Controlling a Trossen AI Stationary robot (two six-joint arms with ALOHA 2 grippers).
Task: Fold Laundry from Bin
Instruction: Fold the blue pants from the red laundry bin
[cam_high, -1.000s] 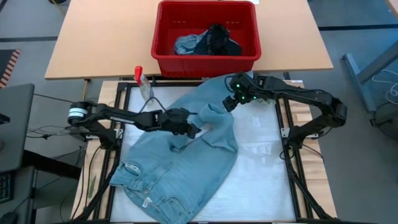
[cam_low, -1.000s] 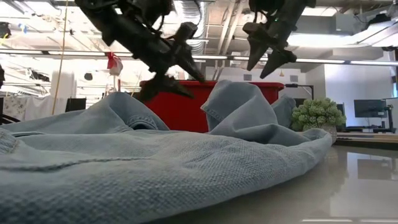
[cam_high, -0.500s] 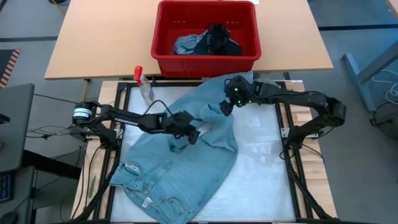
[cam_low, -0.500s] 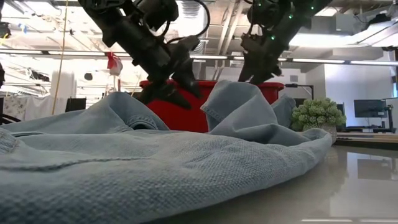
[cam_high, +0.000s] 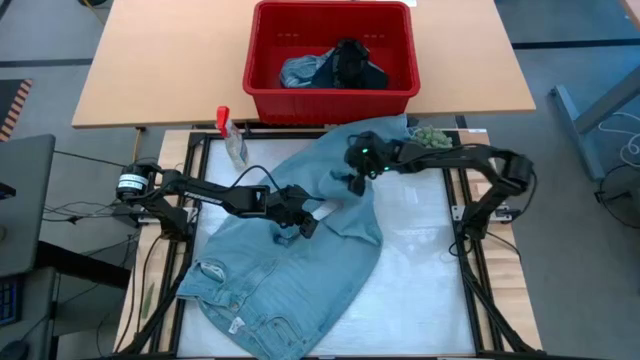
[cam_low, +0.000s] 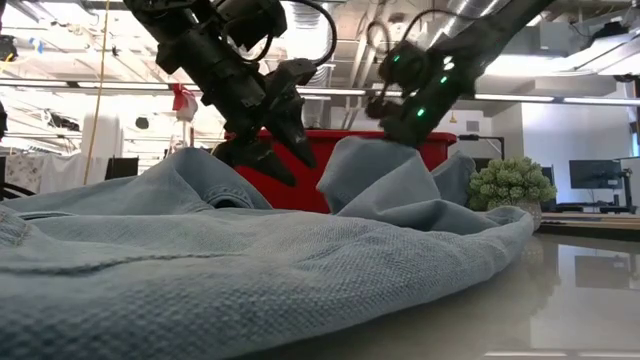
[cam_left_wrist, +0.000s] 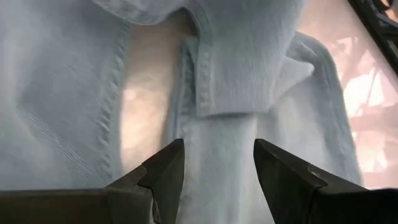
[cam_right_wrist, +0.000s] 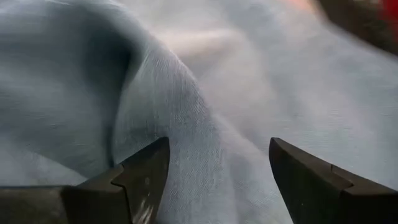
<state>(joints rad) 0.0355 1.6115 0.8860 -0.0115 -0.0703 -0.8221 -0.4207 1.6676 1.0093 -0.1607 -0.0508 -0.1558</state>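
Your right gripper (cam_high: 352, 178) has dropped from above onto the raised fold of the denim laundry (cam_high: 290, 250) on the desk, jaws spread; left gripper (cam_high: 305, 222), lower too, jaws spread.

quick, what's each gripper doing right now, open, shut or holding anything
Left gripper: open, holding nothing, fingers apart just above the light blue denim garment.
Right gripper: open wide, holding nothing, down at a raised fold of the same garment.
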